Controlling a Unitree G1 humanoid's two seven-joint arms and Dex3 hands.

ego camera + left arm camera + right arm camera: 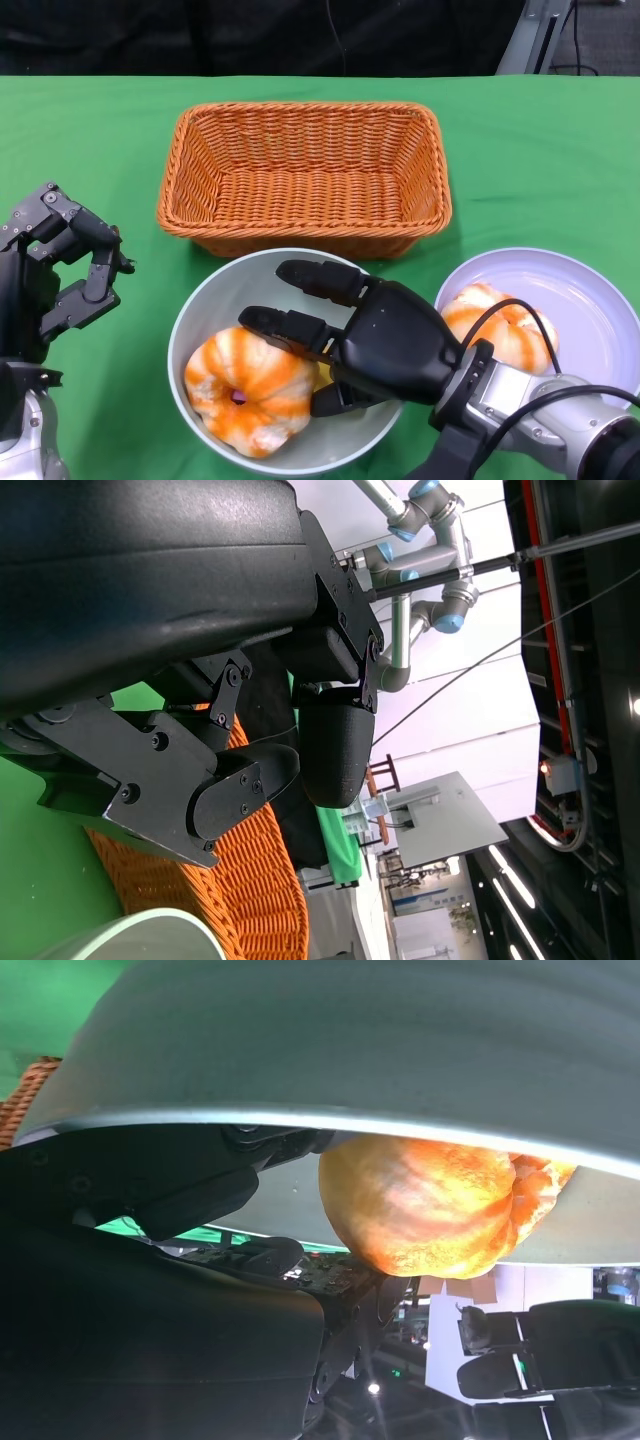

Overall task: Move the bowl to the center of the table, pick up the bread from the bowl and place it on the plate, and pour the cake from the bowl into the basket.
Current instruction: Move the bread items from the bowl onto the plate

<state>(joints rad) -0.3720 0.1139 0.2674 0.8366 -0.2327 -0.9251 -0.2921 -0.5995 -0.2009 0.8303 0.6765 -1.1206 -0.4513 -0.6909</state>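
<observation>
A pale bowl (200, 300) stands at the front middle, just before the wicker basket (300, 170). An orange-and-white striped ring cake (250, 385) lies in it. A similar striped bread (500, 325) rests on the white plate (590, 300) at the right. My right hand (390, 345) reaches over the bowl's right rim with fingers spread above the inside, close to the cake, and I see nothing held in it. The right wrist view shows the bowl's wall (350, 1040) and the cake (420, 1200) very near. My left hand (70, 270) is shut, left of the bowl and apart from it.
The basket is empty and its front wall nearly touches the bowl's far rim. Green cloth (540, 150) covers the table. The left wrist view shows the basket's weave (250, 900) and a bit of the bowl's rim (150, 935).
</observation>
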